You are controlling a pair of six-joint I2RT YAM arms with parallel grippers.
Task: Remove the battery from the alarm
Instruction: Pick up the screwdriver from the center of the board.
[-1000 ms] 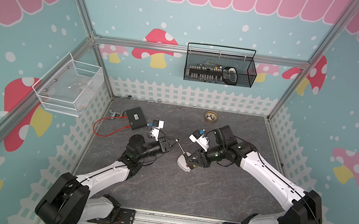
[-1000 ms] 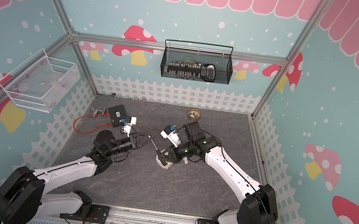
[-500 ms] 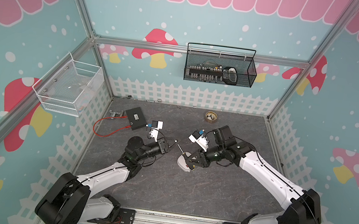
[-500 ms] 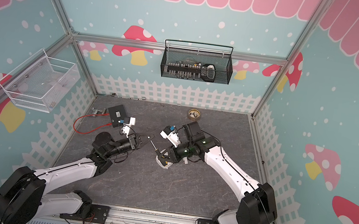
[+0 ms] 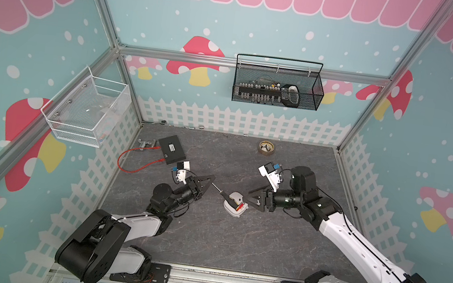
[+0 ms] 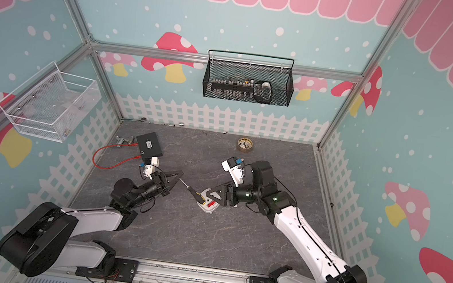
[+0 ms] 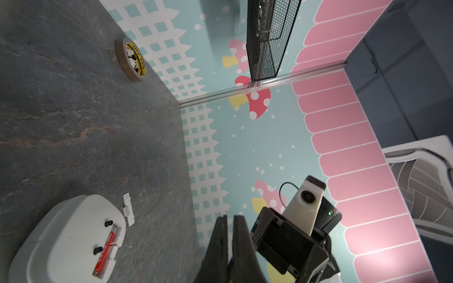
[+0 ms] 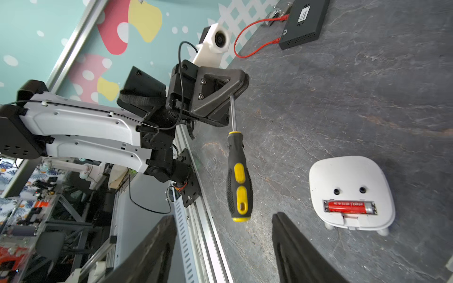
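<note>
The left jaws are pinching shut on the bare metal tip of the screwdriver (image 8: 239, 176), and the tool is sticking out at a steep angle to them with its black-and-yellow handle pointing toward the right jaws. The handle end is hanging in the air between the two sets of jaws, close in front of the right ones but not inside them. The right jaws are standing wide apart with nothing between them. The alarm (image 8: 348, 176) is lying face down on the desk (image 5: 235, 239), just ahead of the right jaws and off to one side of their gap. From the left jaws it is sitting out past the handle. I am not seeing either set of jaws touching it in the wrist views, and in both top views the right tips are overlapping its edge, so I cannot tell contact there. The battery (image 8: 349, 207) is lying in the open recess in the alarm's back, along the edge that is facing the right jaws. The cover (image 7: 128, 209) is lying flat on the desk just beside the alarm. A brown roll (image 5: 266, 148) is sitting well behind the right jaws, by the far wall, and a black box (image 5: 172, 149) with a red cable is sitting behind the left jaws.
</note>
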